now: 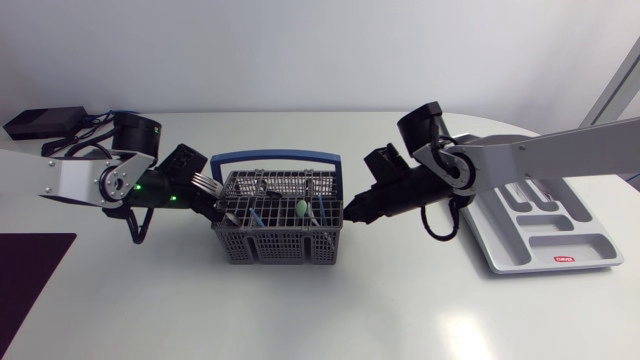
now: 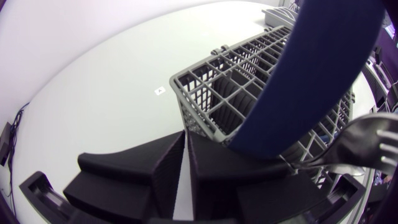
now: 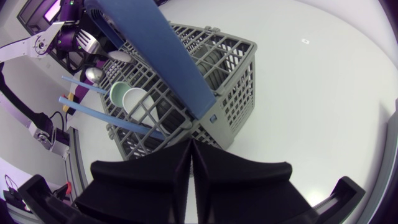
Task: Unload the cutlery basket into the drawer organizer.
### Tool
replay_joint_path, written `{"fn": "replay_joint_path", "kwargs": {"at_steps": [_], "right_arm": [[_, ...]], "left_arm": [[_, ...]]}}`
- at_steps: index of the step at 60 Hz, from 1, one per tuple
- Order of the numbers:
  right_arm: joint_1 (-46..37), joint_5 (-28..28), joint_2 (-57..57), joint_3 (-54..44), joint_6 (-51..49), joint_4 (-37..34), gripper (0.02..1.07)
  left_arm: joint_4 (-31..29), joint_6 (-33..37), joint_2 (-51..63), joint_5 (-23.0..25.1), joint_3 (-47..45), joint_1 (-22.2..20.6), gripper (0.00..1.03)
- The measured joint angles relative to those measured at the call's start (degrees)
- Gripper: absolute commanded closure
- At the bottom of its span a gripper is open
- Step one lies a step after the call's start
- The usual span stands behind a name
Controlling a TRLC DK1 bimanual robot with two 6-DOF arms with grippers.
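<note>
basket: your cutlery basket (image 1: pixel 280 245) stands mid-desk (image 1: pixel 320 320), loaded, between the two grippers.
handle: the blue handle (image 2: pixel 311 74) cuts across both wrist views and hides much of the inside.
left gripper (image 2: pixel 186 167): fingers together on nothing, just off the basket's left corner.
right gripper (image 3: pixel 191 163): fingers together, empty, at the right end.
fork (image 2: pixel 373 140): tines show beside your left gripper; its handle is hidden, so you cannot tell what it rests on.
contents: a pale green spoon (image 3: pixel 118 93) and blue-handled pieces (image 3: pixel 87 109); the rest is hard to make out.
organizer (image 1: pixel 560 245): well right, its far end partly covered by your right arm.
</note>
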Motion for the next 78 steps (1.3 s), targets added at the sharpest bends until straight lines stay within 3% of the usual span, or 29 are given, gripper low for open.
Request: {"fn": "replay_joint_path", "kwargs": {"at_steps": [26, 53, 78], "right_arm": [[-2.16, 2.05, 0.07, 0.07, 0.02, 1.14, 0.97], [-4.0, 8.83, -8.83, -5.51, 0.02, 3.23, 0.96], [2.47, 11.67, -8.41, -6.25, 0.15, 3.72, 0.97]], "left_arm": [[-0.09, -1.27, 1.16, 0.37, 1.55, -0.9, 0.8], [-4.17, -0.81, -11.8, 5.62, -0.44, 10.1, 0.74], [-6.84, 0.28, -16.35, 6.21, -4.04, 8.39, 0.74]]}}
